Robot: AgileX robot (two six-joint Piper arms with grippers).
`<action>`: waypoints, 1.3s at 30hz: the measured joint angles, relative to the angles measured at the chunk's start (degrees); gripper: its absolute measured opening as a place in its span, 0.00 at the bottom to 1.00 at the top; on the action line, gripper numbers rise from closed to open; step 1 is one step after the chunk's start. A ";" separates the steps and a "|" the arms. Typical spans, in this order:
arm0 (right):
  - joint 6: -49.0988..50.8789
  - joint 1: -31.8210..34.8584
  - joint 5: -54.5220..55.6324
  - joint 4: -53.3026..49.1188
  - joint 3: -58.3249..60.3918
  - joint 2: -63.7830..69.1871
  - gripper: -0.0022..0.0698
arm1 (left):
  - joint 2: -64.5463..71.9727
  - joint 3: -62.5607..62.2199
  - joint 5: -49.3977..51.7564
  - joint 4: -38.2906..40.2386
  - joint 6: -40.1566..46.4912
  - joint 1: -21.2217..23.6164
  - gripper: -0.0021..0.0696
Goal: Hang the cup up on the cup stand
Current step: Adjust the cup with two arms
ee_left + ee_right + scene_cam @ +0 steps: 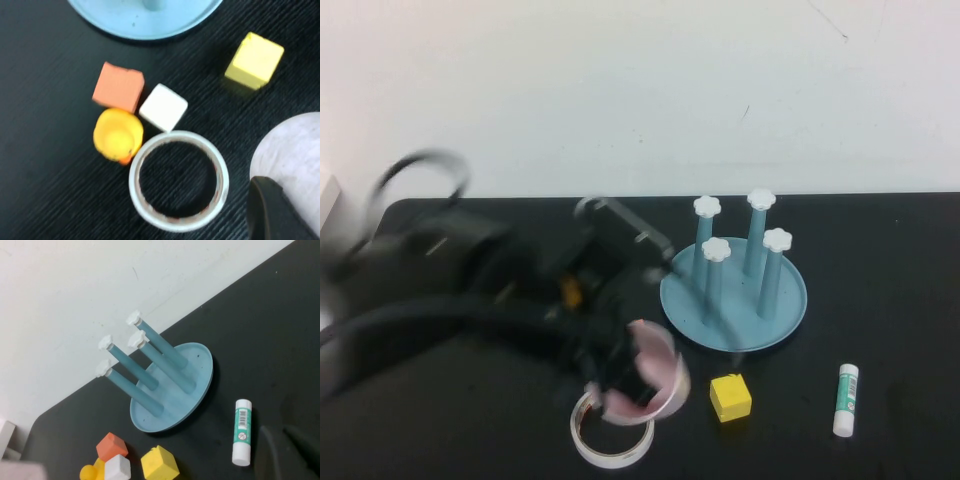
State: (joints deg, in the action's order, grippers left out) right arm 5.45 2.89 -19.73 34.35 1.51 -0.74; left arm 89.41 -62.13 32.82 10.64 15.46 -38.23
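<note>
The pale pink cup (650, 378) is tilted just in front of the cup stand (735, 300), overlapping a white tape ring. My left gripper (620, 368) is shut on the cup's rim, and the arm is blurred by motion. In the left wrist view the cup (295, 155) fills the corner with one dark finger (272, 212) against it. The stand's light-blue base carries four blue pegs with white flower caps and also shows in the right wrist view (172, 390). My right gripper (287, 455) hovers off to the right, near the glue stick, outside the high view.
The white tape ring (610, 440) lies under the cup. A yellow block (730, 397) and a glue stick (846, 400) lie right of it. An orange block (118, 86), a white block (163, 107) and a yellow duck (118, 135) sit by the ring.
</note>
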 joint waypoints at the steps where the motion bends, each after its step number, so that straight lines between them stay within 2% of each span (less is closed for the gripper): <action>1: 0.00 0.00 0.00 0.00 0.00 0.00 0.03 | -2.74 3.41 -2.31 0.00 0.14 0.00 0.05; 6: 0.00 0.00 0.00 0.00 0.00 0.00 0.03 | -15.22 16.51 -12.45 0.59 0.49 0.00 0.05; 16: 0.00 0.00 0.00 0.00 0.00 0.00 0.03 | -34.71 31.06 -24.62 0.66 1.09 0.00 0.05; 19: 0.00 0.00 0.00 0.35 0.00 0.00 0.03 | -38.87 34.60 -32.82 -1.18 2.72 0.00 0.05; 25: 0.00 0.00 -0.59 2.61 0.00 0.00 0.03 | -37.77 39.13 -60.52 -2.74 8.91 0.00 0.05; 32: -0.50 0.00 -3.98 17.56 0.00 0.00 0.03 | -24.78 39.22 -84.18 -2.74 10.42 0.00 0.05; 35: -3.88 0.00 -6.54 28.77 0.00 0.00 0.05 | -18.04 39.22 -92.77 -3.07 10.71 0.00 0.05; 37: -7.87 0.00 -8.58 37.40 0.00 0.00 0.13 | -14.61 39.22 -95.61 -3.19 10.80 0.00 0.05; 39: -12.70 0.00 -9.65 45.52 0.00 0.00 0.28 | -11.72 38.85 -96.52 -3.42 10.80 0.00 0.05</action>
State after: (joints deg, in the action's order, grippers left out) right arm -7.25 2.89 -29.39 79.87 1.51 -0.74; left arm 77.69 -23.29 -63.70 7.22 26.26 -38.23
